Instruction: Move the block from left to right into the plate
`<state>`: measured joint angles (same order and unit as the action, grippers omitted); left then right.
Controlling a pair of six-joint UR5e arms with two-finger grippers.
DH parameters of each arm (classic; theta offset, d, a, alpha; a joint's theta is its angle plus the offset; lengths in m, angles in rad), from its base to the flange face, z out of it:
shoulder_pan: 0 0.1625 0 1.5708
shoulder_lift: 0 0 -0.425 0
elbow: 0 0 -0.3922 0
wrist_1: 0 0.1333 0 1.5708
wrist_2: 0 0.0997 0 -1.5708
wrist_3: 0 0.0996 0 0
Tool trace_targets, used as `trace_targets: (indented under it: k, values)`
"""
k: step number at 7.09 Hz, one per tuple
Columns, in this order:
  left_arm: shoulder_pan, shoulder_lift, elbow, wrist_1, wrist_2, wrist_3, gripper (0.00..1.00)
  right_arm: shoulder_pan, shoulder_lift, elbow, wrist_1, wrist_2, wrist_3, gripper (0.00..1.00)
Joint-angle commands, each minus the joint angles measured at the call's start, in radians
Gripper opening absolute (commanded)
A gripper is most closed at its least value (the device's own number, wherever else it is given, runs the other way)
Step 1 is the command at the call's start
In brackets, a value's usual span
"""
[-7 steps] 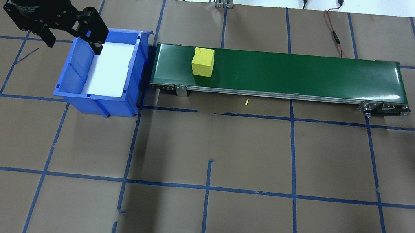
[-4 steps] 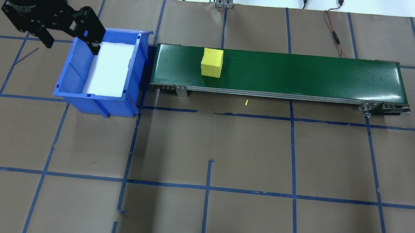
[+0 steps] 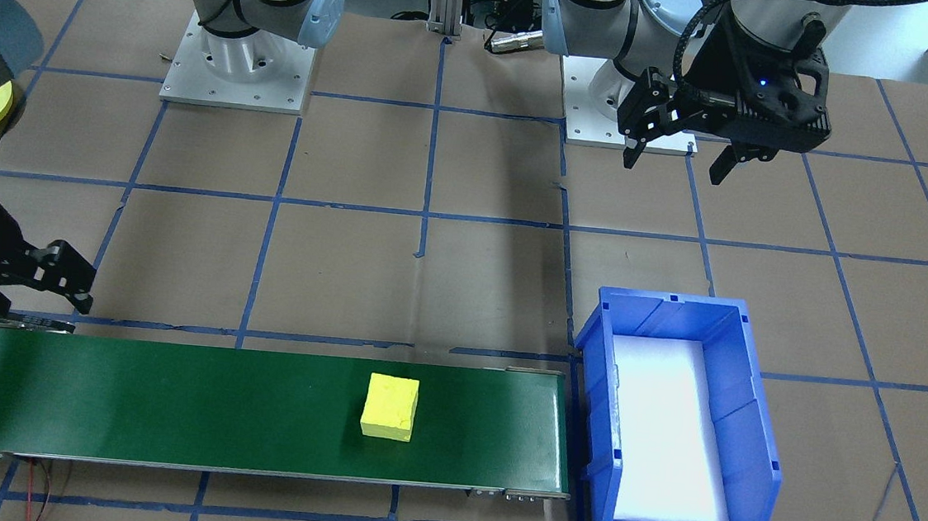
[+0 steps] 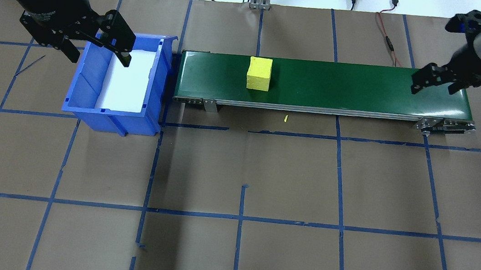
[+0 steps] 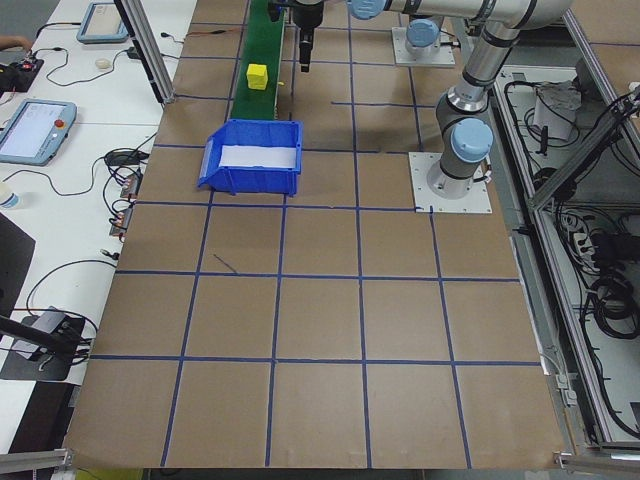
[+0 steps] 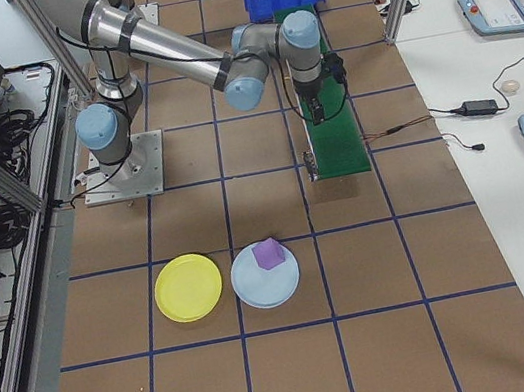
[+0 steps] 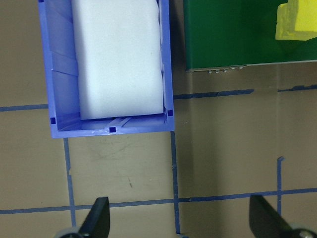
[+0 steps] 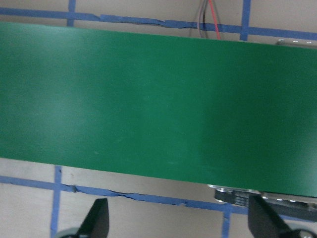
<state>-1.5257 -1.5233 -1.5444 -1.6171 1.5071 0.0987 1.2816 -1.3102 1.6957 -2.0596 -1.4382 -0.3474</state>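
Brown table (image 4: 262, 179): one belt (image 4: 342, 88), two blocks (image 4: 259, 73), two plates (image 6: 189, 287).

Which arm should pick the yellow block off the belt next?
Likely the right. Its open tool hangs over the belt's far end, with the block on the belt. The left tool is at the blue bin.

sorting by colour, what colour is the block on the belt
Yellow: the block on the green belt shows best in the overhead view.
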Motion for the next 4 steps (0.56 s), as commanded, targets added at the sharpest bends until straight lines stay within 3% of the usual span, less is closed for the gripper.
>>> trace_targets:
  k: [1,2,4]
  values:
    - [0.012,0.000,-0.014,0.020,0.001,0.053,1.00,0.126,0.081,-0.101,0.012,0.101,0.305,1.00]
    - [0.012,0.000,-0.014,0.022,0.001,0.047,1.00,0.130,0.133,-0.132,0.010,0.190,0.362,1.00]
    - [0.010,0.000,-0.013,0.022,0.005,0.041,1.00,0.160,0.155,-0.139,0.007,0.211,0.440,1.00]
